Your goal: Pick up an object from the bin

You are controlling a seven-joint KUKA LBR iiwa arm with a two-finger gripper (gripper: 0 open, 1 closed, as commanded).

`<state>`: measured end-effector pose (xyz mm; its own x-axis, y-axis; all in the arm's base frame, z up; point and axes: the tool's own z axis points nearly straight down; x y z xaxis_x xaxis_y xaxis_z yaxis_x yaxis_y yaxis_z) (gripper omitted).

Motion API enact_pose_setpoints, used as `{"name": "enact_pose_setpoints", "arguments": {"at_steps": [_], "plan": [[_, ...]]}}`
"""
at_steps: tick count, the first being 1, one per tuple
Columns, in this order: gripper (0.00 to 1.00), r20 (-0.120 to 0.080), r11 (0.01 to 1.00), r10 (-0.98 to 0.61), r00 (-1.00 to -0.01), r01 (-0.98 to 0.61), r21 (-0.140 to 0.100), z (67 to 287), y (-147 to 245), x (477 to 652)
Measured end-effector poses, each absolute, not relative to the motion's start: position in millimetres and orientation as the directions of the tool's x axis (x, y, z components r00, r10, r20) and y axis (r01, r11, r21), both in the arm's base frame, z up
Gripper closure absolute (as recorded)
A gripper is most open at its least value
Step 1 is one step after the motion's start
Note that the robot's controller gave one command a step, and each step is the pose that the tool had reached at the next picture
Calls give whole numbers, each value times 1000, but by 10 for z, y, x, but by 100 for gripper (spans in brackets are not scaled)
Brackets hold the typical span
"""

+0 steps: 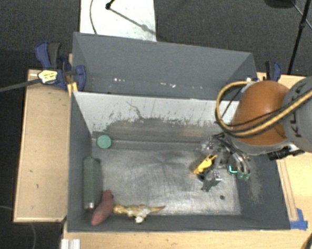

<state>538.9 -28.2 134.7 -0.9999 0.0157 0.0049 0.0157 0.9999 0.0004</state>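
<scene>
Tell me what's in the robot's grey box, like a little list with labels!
container: grey metal bin
gripper: low over the bin's right part
nearest thing: small yellow piece, right at the gripper; held or not, cannot tell
back left corner: small teal round disc
left wall: dark green cylinder, lying along it
front left corner: reddish-brown sausage-shaped thing
front edge: tan toy lizard, just right of the reddish-brown thing

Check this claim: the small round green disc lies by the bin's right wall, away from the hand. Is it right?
No. The camera view shows the small round green disc by the bin's left wall, away from the hand.
</scene>
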Motion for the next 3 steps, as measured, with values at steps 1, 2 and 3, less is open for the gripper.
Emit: {"name": "enact_pose_setpoints", "arguments": {"at_steps": [1, 2, 3], "plan": [[0, -3, 1000, 15, -1000, 15, 0, 1386, -283, 5409], [0, -13, 989, -147, -989, -147, -2, 1038, -584, 5666], [0, -6, 997, -83, -997, -83, 0, 744, -804, 5815]]}}
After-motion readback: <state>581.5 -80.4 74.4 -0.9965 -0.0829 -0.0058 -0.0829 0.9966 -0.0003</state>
